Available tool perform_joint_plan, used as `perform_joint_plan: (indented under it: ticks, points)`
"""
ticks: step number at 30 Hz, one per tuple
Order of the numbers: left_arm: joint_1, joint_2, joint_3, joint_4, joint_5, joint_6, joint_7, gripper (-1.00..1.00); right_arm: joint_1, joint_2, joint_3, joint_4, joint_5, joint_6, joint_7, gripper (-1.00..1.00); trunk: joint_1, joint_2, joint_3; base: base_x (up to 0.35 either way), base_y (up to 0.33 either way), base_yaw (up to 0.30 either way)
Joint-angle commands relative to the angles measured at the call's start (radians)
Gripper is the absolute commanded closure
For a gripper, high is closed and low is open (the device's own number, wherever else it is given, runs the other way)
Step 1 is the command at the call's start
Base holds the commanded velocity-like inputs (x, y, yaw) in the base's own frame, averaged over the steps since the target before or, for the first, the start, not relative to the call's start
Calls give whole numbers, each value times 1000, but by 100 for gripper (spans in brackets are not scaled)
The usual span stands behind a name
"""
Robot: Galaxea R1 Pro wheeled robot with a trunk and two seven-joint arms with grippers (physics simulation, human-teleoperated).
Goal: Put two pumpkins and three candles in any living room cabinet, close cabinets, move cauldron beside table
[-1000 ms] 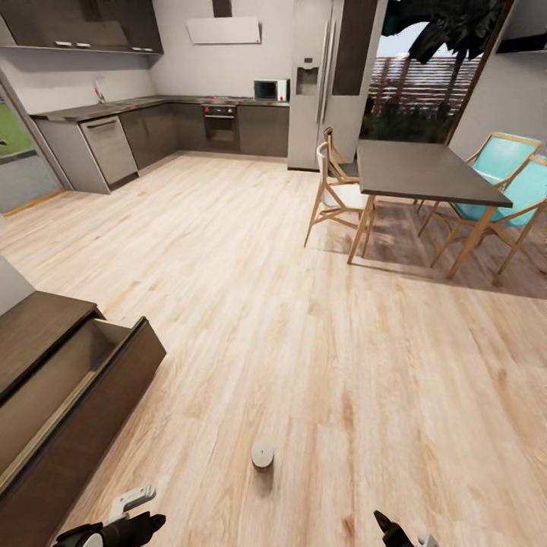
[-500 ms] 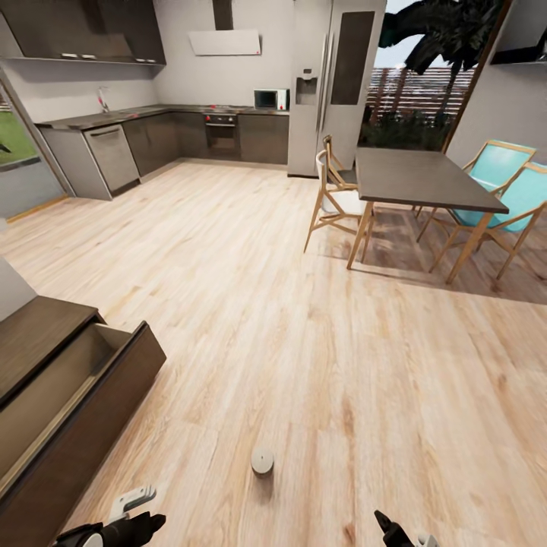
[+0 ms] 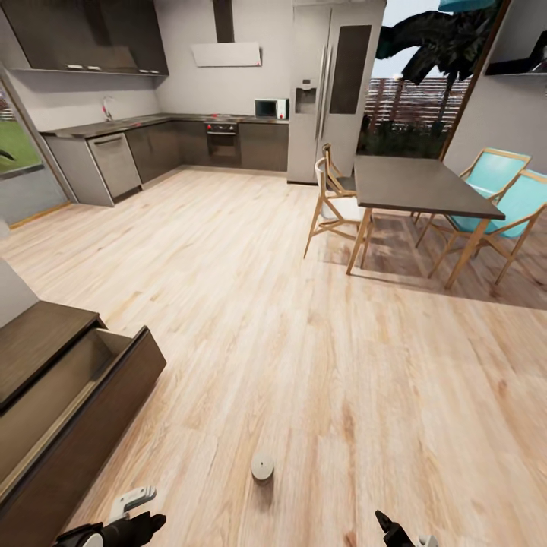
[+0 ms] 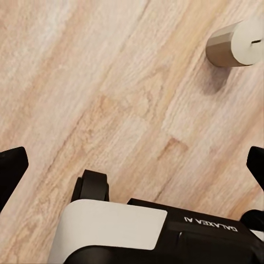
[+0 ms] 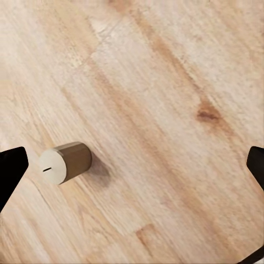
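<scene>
One candle [image 3: 262, 466], a stubby pale cylinder, stands upright on the wood floor just ahead of me, between my two arms. In the left wrist view the candle [image 4: 236, 43] lies beyond my left gripper [image 4: 132, 168], which is open and holds nothing. My right gripper [image 5: 132, 162] is also open and empty, and the candle [image 5: 63, 162] stands on the floor near one of its fingertips [image 5: 11, 165]. The dark-brown cabinet [image 3: 34, 346] is at my left with a wide drawer [image 3: 91, 403] pulled out, its beige inside showing. The pumpkins, cauldron and table are out of view.
A dining table [image 3: 414, 182] with wooden chairs [image 3: 334, 201] and turquoise chairs [image 3: 501, 190] stands ahead on the right. Grey kitchen units [image 3: 114, 159] and a fridge [image 3: 330, 83] line the far wall. Open wood floor [image 3: 289, 342] lies between. My base [image 4: 137, 231] shows under the left gripper.
The whole head view has shifted down a little, so the camera has tilted up. The candle, the open drawer and both grippers have stayed where they were.
</scene>
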Motion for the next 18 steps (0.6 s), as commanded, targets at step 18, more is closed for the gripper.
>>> perform_joint_plan:
  ticks: [18]
  points:
    - [-1, 1, -5, -2, 11, 1, 9, -100, -1, 3, 4, 3, -8, -5, -27, -100, 0, 0, 29, 0, 0, 0]
